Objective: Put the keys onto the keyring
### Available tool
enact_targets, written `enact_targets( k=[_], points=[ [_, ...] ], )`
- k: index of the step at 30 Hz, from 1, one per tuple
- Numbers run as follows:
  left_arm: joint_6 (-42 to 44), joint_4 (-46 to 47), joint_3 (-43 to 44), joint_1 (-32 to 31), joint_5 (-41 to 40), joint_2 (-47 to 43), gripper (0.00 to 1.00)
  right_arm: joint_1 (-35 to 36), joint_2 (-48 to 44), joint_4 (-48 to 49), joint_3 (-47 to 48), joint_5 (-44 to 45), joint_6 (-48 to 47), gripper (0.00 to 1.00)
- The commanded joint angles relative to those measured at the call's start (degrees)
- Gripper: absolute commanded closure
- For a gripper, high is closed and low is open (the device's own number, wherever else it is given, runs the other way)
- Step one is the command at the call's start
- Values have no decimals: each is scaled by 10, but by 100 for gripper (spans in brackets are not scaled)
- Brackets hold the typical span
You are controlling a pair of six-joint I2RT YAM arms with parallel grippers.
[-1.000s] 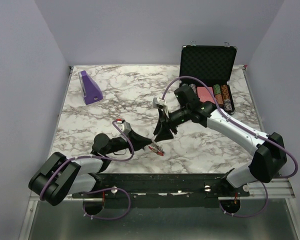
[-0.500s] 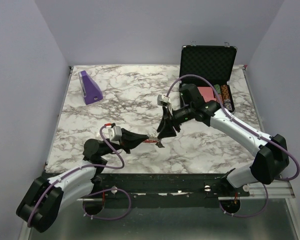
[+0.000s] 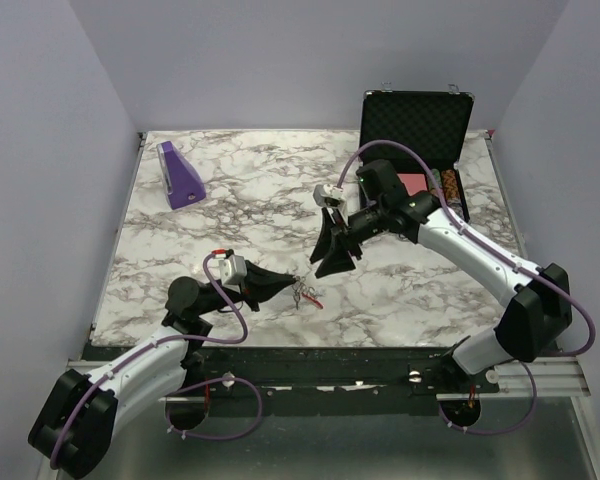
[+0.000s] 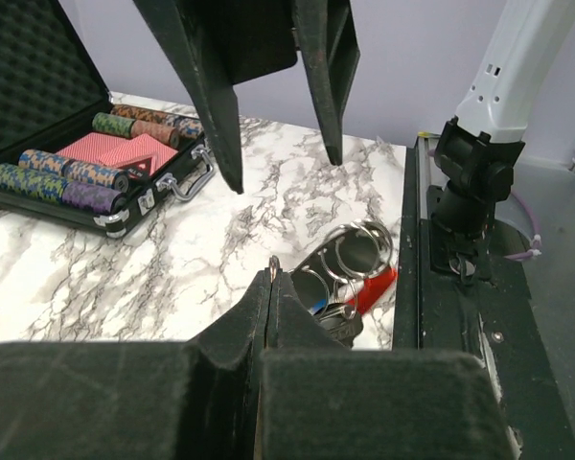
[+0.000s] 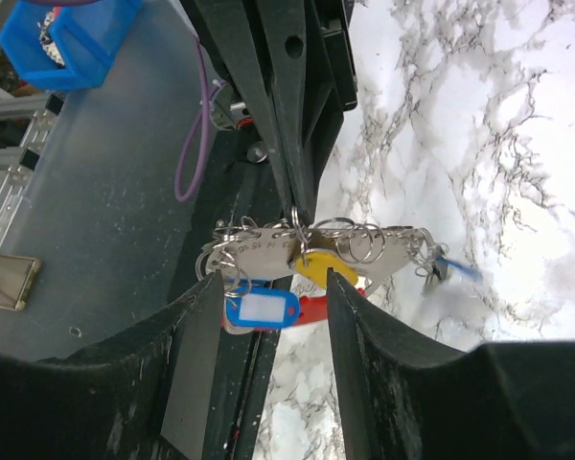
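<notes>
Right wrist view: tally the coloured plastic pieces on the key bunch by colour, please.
Blue: 2, a labelled plastic tag and a small key head
Yellow: 1, a rounded plastic key head
Red: 1, a curved plastic piece
Total: 4

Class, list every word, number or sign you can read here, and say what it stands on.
Metal tag on the keyring: faint characters, too blurred to read.
Blue tag: white label looks blank.
Poker chips: only patterns, no readable text.
</notes>
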Motion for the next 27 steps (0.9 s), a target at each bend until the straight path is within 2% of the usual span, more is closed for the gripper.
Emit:
enact_targets(
  k=[1,4,12,21,27],
  points=[
    [8,9,5,1,20,-1,100,-3,51,-84,44,-37,-76,44],
    [7,9,7,1,24,0,100,6,83,-139,58,-38,-126,45],
    [7,14,9,1,29,0,100,29,92,-130,53,-25,-120,46],
    [6,14,11,1,30,0,100,45,79,-42,32,8,-39,50],
    [3,18,11,1,30,3,100,44,76,-17,31,24,-15,52]
  ],
)
